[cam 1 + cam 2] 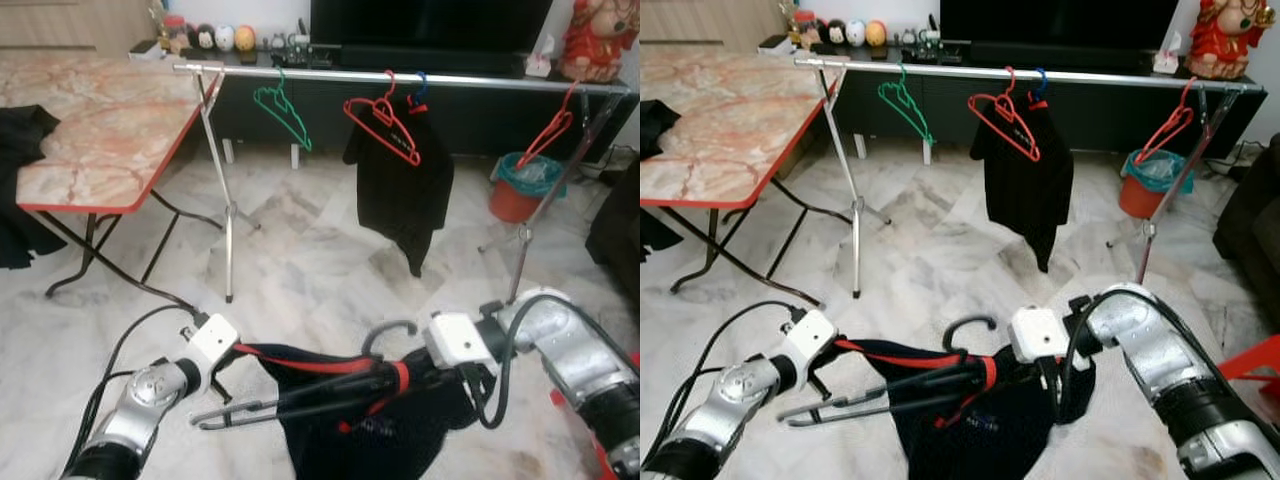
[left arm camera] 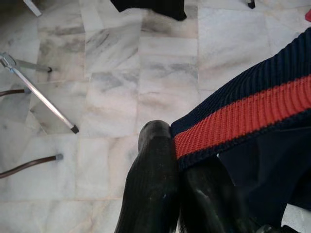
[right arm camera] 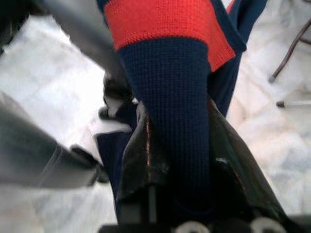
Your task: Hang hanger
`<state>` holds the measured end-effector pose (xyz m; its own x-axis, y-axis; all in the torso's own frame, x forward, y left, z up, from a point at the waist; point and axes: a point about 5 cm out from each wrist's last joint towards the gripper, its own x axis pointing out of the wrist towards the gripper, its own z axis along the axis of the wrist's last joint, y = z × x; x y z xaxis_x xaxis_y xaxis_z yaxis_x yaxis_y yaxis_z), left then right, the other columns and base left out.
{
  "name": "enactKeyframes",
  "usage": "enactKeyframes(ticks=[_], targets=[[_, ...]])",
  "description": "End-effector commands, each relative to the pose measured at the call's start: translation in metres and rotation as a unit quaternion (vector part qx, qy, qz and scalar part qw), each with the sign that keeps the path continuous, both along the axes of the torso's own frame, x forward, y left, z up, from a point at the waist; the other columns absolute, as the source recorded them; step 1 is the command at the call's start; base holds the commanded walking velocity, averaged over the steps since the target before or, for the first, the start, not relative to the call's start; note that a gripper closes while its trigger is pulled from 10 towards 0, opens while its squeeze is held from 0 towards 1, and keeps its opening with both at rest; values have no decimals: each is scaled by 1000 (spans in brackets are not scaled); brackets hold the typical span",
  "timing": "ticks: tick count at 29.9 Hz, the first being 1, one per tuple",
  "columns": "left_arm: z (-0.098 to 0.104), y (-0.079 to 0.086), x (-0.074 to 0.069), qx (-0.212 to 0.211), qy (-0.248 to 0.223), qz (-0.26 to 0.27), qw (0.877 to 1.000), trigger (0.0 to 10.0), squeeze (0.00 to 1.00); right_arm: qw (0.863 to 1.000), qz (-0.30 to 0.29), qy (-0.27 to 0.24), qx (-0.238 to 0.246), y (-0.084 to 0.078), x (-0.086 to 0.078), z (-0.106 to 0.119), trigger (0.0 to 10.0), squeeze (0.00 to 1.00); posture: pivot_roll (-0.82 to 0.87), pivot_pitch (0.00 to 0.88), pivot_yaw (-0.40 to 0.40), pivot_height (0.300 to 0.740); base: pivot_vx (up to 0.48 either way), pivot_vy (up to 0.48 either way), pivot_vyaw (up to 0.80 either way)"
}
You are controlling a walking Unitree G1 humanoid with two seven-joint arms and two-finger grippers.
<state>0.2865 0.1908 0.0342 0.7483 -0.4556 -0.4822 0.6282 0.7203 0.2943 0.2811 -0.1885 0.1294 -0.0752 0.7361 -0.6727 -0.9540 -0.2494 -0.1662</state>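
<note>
The hanger (image 1: 970, 330), draped with a navy garment (image 1: 970, 420) with red trim, is held low in front of the robot, well short of the rail (image 1: 1040, 75). The left hand (image 2: 170, 189) is closed on the ribbed red-striped hem. The right hand (image 3: 175, 160) is clamped on knit fabric near the hook. The fabric is soft and limp and offers no firm hold. The hook is stiff; grip just below it to guide it onto the rail.
</note>
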Motion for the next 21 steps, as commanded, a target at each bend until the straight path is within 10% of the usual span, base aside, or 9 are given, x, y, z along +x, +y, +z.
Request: enactKeyframes(ticks=[1,6,21], targets=[[-6,43,-6,54,22,74,996,10000,0,998,-19,-15,-66,-26,2,8,10000,0,66,0,29,740,0,0,0],[-7,40,-6,64,22,65,996,10000,0,978,-32,-88,-187,-39,14,3,10000,0,64,0,29,740,0,0,0],[-15,39,-11,79,39,55,995,10000,0,946,-95,-216,-223,-25,40,19,10000,0,65,0,26,740,0,0,0]])
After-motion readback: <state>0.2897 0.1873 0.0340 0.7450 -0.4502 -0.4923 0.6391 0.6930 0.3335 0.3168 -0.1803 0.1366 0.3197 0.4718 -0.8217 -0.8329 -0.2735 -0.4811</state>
